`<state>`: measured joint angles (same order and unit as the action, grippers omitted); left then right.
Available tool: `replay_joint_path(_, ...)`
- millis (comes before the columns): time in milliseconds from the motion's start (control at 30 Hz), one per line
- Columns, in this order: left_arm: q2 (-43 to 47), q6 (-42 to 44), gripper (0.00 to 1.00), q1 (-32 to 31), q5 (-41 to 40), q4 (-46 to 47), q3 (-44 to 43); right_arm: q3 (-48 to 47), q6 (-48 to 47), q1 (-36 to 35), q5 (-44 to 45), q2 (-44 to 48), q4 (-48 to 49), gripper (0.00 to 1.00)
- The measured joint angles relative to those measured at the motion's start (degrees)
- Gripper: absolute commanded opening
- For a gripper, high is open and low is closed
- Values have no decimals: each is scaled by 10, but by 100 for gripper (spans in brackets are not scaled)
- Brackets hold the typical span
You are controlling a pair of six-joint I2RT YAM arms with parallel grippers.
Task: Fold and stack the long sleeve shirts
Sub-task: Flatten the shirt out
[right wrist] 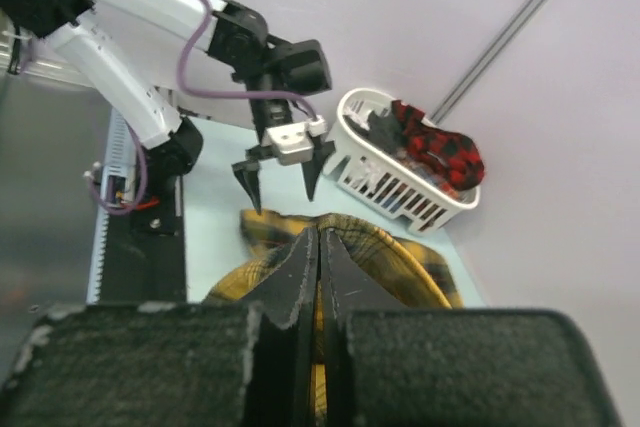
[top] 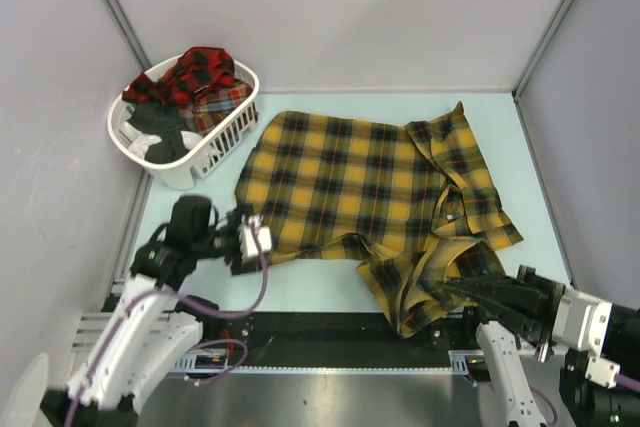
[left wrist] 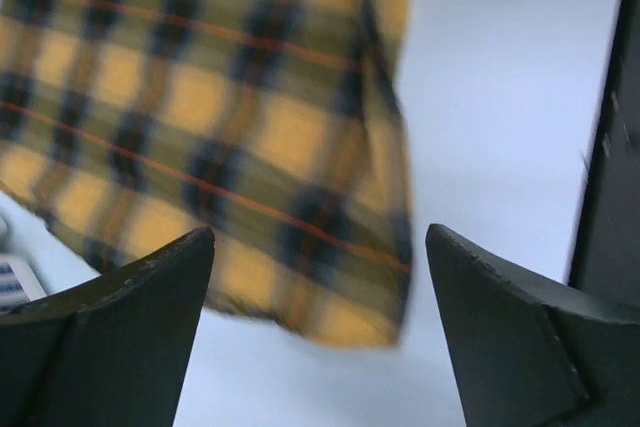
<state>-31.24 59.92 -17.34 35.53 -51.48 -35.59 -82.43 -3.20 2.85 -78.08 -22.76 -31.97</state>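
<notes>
The mustard-yellow plaid shirt lay spread mostly flat across the middle of the table, its right side rumpled toward the near edge. Red-and-black plaid shirts sat crumpled in the basket at the far left corner.

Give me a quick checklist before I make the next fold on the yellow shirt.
1. Left gripper open and holding nothing: ok.
2. Right gripper shut: ok. Cloth is pinched in it: yes.
3. Yellow shirt spread flat: not ok. Its right side is bunched and the near part overlaps the table edge.
4. Shirt's near left corner lying free by the left gripper: ok.
5. Red plaid shirts inside the basket, apart from the yellow shirt: ok.
</notes>
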Motion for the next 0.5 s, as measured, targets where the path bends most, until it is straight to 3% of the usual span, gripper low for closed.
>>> replay_joint_path(233,-285,-195,77,-164,-57,267,-106,5,137,-14,42,-71,224,0)
replay_joint_path(400,-472,-268,73,-229,-85,343,-191,-43,140,-47,101,-125,236,0)
replay_joint_path(500,-526,-284,73,-275,-85,368,-205,-79,109,-69,134,-135,208,0)
